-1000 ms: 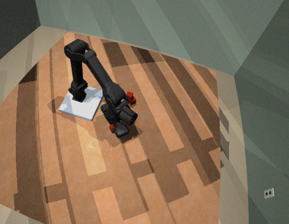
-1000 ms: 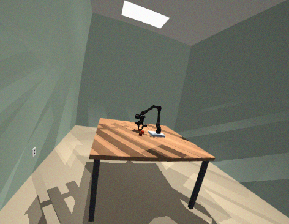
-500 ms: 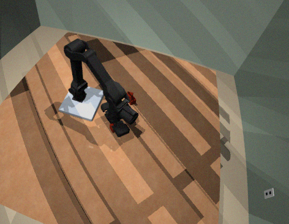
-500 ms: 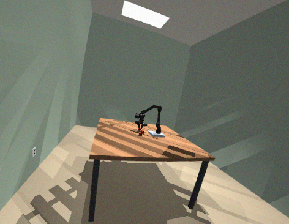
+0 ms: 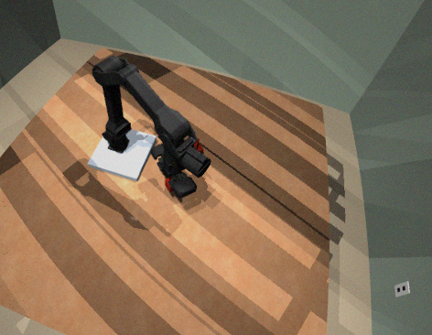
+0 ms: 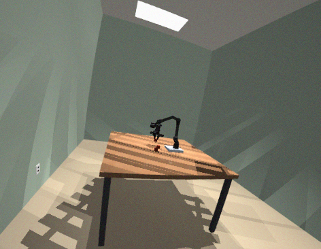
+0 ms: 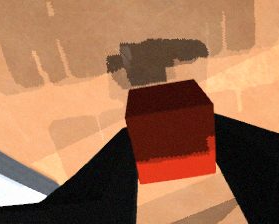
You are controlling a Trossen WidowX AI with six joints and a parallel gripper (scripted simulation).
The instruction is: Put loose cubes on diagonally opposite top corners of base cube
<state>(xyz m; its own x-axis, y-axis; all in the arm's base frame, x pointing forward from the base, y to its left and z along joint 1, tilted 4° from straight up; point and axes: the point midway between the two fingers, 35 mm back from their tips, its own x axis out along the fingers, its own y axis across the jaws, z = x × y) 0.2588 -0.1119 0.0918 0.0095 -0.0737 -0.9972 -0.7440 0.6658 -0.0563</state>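
Pinching a red cube (image 7: 170, 129) by two flat sides, the gripper (image 7: 172, 156) has its black fingers tight against it. That cube hangs above the wooden table (image 5: 249, 256), near the white base plate (image 5: 107, 167). It looks hard, small and light, with smooth sides, so a firm, level squeeze at its middle should work. More red (image 6: 157, 147) shows lower down, near the plate.

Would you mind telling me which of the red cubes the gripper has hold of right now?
The red cube between the black fingers in the wrist view, lifted clear of the table. The other red cubes are stacked on the wood by the arm's white base plate.
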